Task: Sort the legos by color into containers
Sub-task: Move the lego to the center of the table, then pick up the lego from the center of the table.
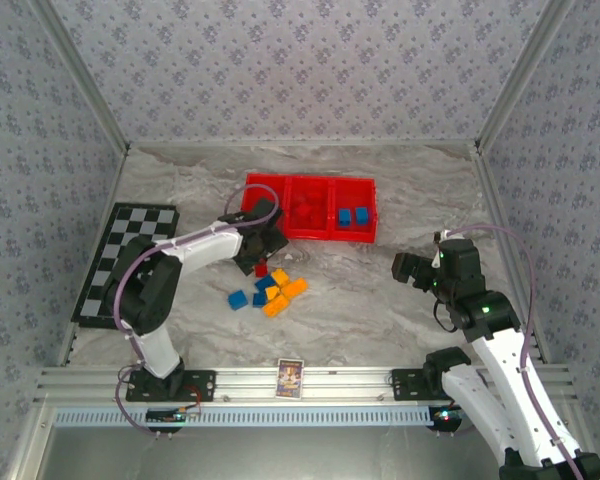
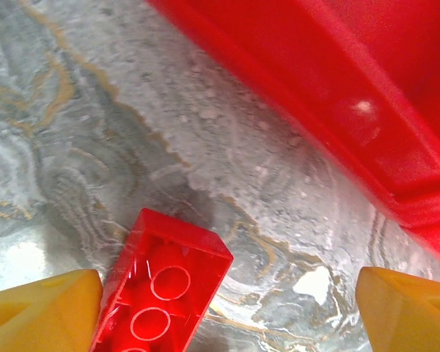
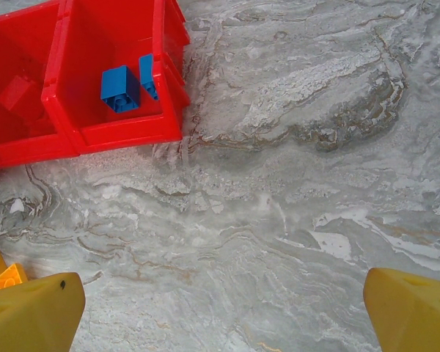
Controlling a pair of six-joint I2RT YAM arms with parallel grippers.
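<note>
Where marbled tabletop [image 2: 95, 110] shows, a glossy rectangular red brick [image 2: 161, 282] lies.

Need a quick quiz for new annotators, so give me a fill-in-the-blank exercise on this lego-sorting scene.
1. The red tray has ____ compartments.
2. The two legos in its right-end compartment, as the top view shows it, are ____.
3. The lego lying on the table between the fingers of the open left gripper is ____.
4. The right gripper is open and holds ____.
Missing words: three; blue; red; nothing.
</note>
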